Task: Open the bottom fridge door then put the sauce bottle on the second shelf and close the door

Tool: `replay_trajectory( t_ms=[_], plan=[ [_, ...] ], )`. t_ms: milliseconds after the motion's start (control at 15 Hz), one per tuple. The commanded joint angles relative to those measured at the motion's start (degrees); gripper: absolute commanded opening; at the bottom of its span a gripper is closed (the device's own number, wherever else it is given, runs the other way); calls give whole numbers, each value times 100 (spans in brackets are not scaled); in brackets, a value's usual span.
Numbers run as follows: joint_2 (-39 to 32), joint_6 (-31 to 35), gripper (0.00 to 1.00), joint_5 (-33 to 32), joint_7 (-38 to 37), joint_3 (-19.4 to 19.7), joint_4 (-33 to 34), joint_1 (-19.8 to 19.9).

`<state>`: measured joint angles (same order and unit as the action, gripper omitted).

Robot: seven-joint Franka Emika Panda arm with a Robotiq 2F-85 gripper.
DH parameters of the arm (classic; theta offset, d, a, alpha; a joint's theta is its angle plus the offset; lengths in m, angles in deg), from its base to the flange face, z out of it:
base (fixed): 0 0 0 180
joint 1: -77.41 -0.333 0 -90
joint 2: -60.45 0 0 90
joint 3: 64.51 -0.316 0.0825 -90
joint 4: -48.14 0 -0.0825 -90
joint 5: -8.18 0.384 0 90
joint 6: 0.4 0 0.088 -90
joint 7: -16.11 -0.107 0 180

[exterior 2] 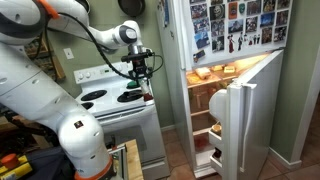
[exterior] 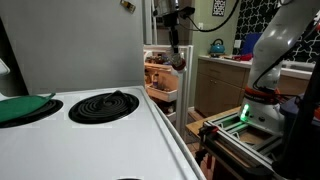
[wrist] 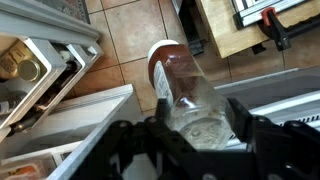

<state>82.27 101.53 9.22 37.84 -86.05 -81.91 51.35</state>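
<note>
My gripper [wrist: 200, 128] is shut on the sauce bottle [wrist: 183, 83], a clear glass bottle with dark red-brown contents, its fingers pressing both sides. Both exterior views show the bottle [exterior: 178, 61] [exterior 2: 147, 93] hanging under the gripper [exterior: 175, 47] [exterior 2: 143, 75], in the air between the stove and the fridge. The bottom fridge door [exterior 2: 243, 122] stands open, swung out with its white inner side showing. Lit shelves [exterior 2: 203, 98] with food are visible inside, to the right of the bottle and apart from it.
A white stove [exterior 2: 112, 97] with coil burners [exterior: 104, 105] stands right beside the fridge. The upper fridge door [exterior 2: 235, 28] is shut and covered with photos. Below the gripper are the tiled floor [wrist: 120, 40] and a wooden platform [wrist: 235, 35]. A counter with a kettle [exterior: 217, 47] is behind.
</note>
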Motion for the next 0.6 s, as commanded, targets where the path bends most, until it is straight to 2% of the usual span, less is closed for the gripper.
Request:
replay_trajectory(
  t_ms=[0, 333, 400, 533],
  plan=[
    [-16, 3, 61, -24, -42, 51, -28, -36],
    [-9, 7, 61, -25, -74, 54, -50, -29],
    [-9, 7, 36, -25, -76, 54, -50, -29],
    [-123, 407, 36, -13, -24, 135, -215, 38]
  ],
)
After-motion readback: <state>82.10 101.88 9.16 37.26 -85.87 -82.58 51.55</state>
